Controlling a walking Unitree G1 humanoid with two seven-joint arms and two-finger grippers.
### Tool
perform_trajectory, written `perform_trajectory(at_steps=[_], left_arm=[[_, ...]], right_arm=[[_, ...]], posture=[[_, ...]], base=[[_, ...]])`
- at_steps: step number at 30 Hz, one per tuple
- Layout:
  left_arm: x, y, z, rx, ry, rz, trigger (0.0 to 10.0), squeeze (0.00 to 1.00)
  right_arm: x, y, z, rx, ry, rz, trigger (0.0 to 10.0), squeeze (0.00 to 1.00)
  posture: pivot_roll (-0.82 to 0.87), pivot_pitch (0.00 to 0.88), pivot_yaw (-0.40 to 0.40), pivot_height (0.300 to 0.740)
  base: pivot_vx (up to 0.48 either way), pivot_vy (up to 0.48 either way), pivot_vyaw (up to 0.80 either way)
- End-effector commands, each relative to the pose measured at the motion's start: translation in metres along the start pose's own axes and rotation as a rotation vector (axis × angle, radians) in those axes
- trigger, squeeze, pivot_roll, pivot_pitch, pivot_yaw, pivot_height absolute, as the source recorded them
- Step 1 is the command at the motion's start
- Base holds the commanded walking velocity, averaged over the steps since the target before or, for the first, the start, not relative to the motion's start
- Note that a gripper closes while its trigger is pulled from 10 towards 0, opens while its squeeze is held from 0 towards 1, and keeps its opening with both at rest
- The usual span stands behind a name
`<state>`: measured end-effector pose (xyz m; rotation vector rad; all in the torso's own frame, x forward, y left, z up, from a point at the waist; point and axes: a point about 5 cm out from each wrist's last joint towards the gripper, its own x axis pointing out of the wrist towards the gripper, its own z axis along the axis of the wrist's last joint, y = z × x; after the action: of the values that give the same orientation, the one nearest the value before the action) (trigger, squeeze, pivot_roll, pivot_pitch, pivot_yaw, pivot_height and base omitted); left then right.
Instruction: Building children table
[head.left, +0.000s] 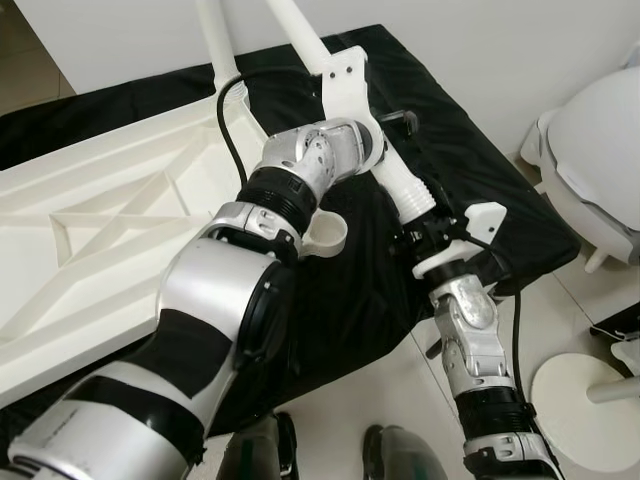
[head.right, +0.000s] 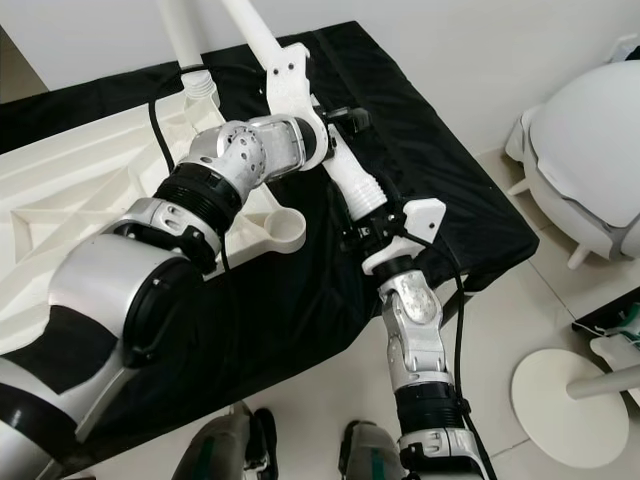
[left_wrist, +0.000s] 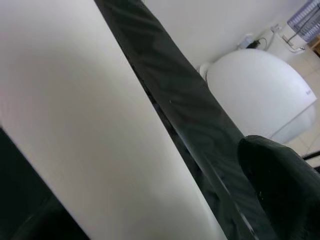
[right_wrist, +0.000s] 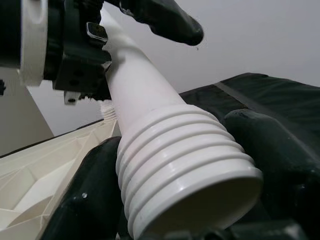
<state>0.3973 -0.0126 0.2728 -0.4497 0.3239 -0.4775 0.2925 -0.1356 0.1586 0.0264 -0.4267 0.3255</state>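
Note:
A white table leg (head.left: 395, 175) slants above the black-covered surface, ribbed threaded end lowest. My left gripper (head.left: 392, 128) is shut on the leg's shaft, which looms white beside one black finger (left_wrist: 200, 130) in the left wrist view. My right gripper (head.left: 425, 225) is shut on the threaded end (right_wrist: 185, 165), with a black finger on either side of it. The white tabletop (head.left: 100, 220) lies underside up at the left. Its empty round corner socket (head.left: 325, 237) sits just left of the leg's lower end. Another leg (head.left: 213, 40) stands upright at the tabletop's far corner.
A black cloth (head.left: 480, 170) covers the work surface, whose front right corner is beside my right arm. A white domed object (head.left: 600, 150) stands on the floor at the right, with a white round base (head.left: 585, 395) nearer. My feet (head.left: 400, 455) are below.

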Motion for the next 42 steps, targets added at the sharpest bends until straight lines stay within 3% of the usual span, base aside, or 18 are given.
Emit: perform_trajectory(at_steps=[1,6,16,28,29,30,42], left_arm=[[-0.004,-0.009,0.017,0.044,-0.049,-0.238,10.0,0.0],[-0.009,-0.003,0.035,0.088,-0.083,-0.221,10.0,0.0],[-0.015,0.014,0.044,0.12,-0.067,-0.211,10.0,0.0],[-0.019,0.018,0.054,0.124,-0.079,-0.215,10.0,0.0],[-0.02,0.02,0.056,0.133,-0.094,-0.206,7.8,0.0],[-0.02,0.021,0.057,0.124,-0.101,-0.207,0.0,0.0],[-0.02,0.014,0.056,0.088,-0.089,-0.258,0.0,0.0]], right_arm=[[-0.004,0.007,0.002,-0.011,0.005,0.025,10.0,0.0],[-0.008,0.009,0.005,-0.032,0.004,0.04,10.0,0.0],[-0.018,0.01,0.011,-0.07,0.014,0.093,10.0,0.0],[-0.02,0.007,0.013,-0.096,0.03,0.13,10.0,0.0],[-0.021,0.006,0.013,-0.098,0.031,0.132,10.0,0.0],[-0.021,0.006,0.013,-0.101,0.033,0.134,10.0,0.0],[-0.017,0.009,0.013,-0.144,0.028,0.137,10.0,0.0]], posture=[[-0.1,0.107,0.128,0.74],[-0.1,0.107,0.128,0.74],[-0.08,0.107,0.112,0.74],[-0.09,0.099,0.097,0.74],[-0.09,0.098,0.097,0.74],[-0.09,0.094,0.097,0.74],[-0.08,0.096,0.096,0.74]], base=[[0.0,0.0,0.0],[0.0,0.0,0.0],[0.0,0.0,0.0],[0.0,0.0,0.0],[0.0,0.0,0.0],[0.0,0.0,0.0],[0.0,0.0,0.0]])
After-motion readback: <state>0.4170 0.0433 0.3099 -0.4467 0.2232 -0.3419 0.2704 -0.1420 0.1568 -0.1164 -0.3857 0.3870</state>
